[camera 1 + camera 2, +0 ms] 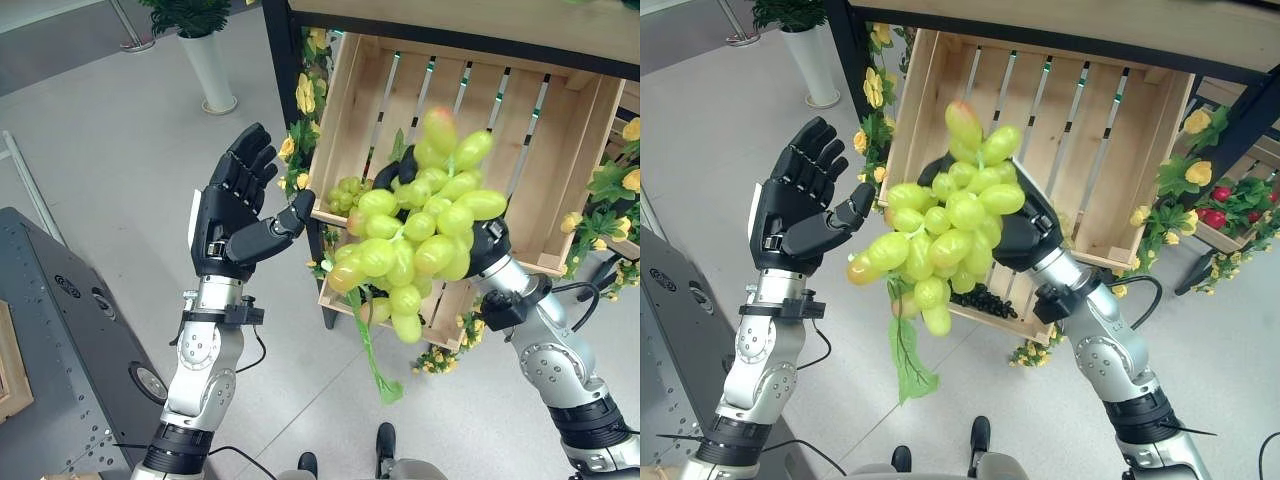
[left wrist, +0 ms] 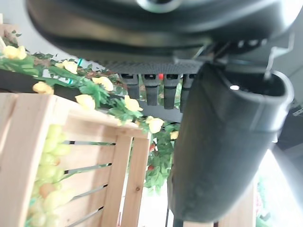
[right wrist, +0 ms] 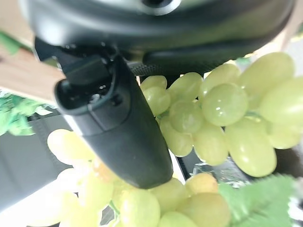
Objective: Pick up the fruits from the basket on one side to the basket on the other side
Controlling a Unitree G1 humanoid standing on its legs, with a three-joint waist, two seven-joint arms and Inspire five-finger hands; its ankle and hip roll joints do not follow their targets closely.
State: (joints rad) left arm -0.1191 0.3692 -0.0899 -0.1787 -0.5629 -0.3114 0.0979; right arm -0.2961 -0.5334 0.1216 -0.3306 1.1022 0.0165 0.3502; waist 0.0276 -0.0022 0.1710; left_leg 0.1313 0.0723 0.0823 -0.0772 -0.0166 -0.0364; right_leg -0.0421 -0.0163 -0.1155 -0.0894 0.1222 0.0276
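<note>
My right hand (image 1: 1025,235) is curled round a bunch of green grapes (image 1: 940,235), my thumb (image 3: 118,127) pressed across the fruit, holding it lifted in front of the open wooden crate (image 1: 1110,130). I judge the bunch light but floppy: the berries hang loose from a thin stem, a leaf (image 1: 908,365) dangling below, and their smooth skins could slip, so the safest hold is high, near the stem, cradling rather than squeezing. More green grapes (image 1: 345,192) lie at the crate's front edge, and a dark bunch in a lower crate. My left hand (image 1: 235,215) stands beside the crate, palm toward the bunch, fingers spread and empty, forearm nearly level.
</note>
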